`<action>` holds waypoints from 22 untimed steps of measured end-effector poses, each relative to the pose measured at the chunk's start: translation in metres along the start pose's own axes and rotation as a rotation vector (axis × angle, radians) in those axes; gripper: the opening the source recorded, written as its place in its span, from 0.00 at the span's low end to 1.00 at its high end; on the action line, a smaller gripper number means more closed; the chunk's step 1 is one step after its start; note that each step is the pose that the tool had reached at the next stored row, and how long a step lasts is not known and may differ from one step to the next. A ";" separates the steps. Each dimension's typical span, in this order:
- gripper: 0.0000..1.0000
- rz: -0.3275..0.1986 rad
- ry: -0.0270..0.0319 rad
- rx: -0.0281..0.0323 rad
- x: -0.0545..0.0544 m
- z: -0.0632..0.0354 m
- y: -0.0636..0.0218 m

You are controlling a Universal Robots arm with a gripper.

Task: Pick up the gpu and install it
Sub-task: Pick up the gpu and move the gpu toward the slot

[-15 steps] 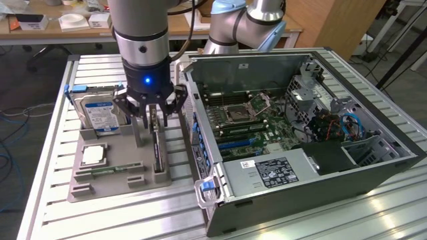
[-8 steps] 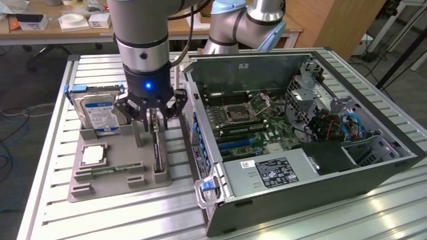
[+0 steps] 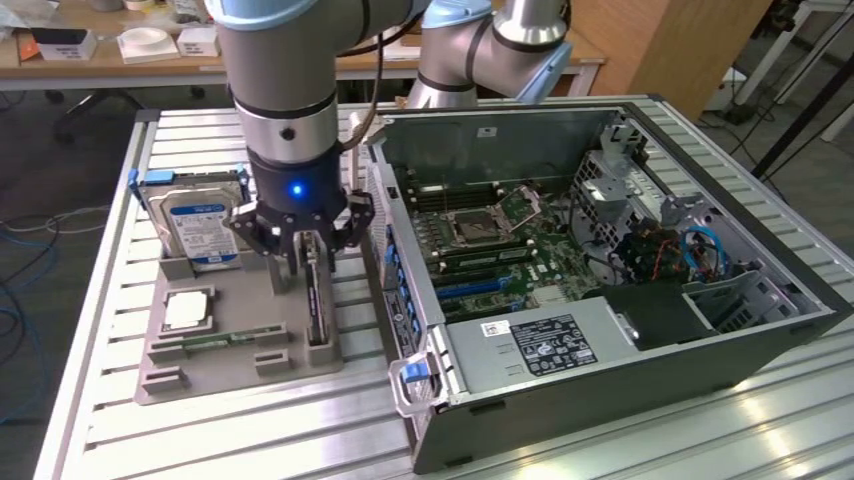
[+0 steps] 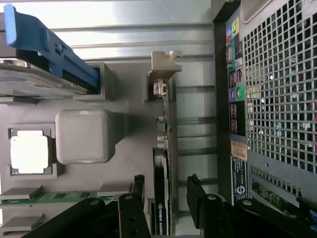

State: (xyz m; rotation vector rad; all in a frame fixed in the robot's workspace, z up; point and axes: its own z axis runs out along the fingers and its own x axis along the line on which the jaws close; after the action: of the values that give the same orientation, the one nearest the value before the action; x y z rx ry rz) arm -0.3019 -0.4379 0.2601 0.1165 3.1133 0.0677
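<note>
Exterior view: my end effector [image 3: 310, 262] hangs part open over gpu [image 3: 318, 315], one finger on either side. Gpu stands on edge in slot of grey tray [image 3: 220, 365] on desk [image 3: 174, 430], between hard drive [image 3: 198, 225] and open computer case [image 3: 601, 340]. Wrist view: fingers [image 4: 137, 191] flank card, gap on each side.

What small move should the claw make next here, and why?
Probably close the claw on the thin black rectangular gpu card: its open jaws straddle the card, which stands edge-on in the grey plastic holder.
</note>
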 end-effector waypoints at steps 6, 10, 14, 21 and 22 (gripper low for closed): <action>0.47 0.000 0.0001 0.0000 0.001 0.0090 -0.0080; 0.47 0.000 0.0000 0.0000 0.001 0.0145 -0.0138; 0.47 0.000 0.0000 0.0000 0.001 0.0181 -0.0150; 0.47 0.000 0.0000 -0.0001 0.001 0.0219 -0.0138; 0.47 0.000 0.0001 -0.0001 0.001 0.0221 -0.0134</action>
State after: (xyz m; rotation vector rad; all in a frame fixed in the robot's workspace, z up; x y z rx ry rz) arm -0.3036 -0.4502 0.2374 0.1168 3.1134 0.0678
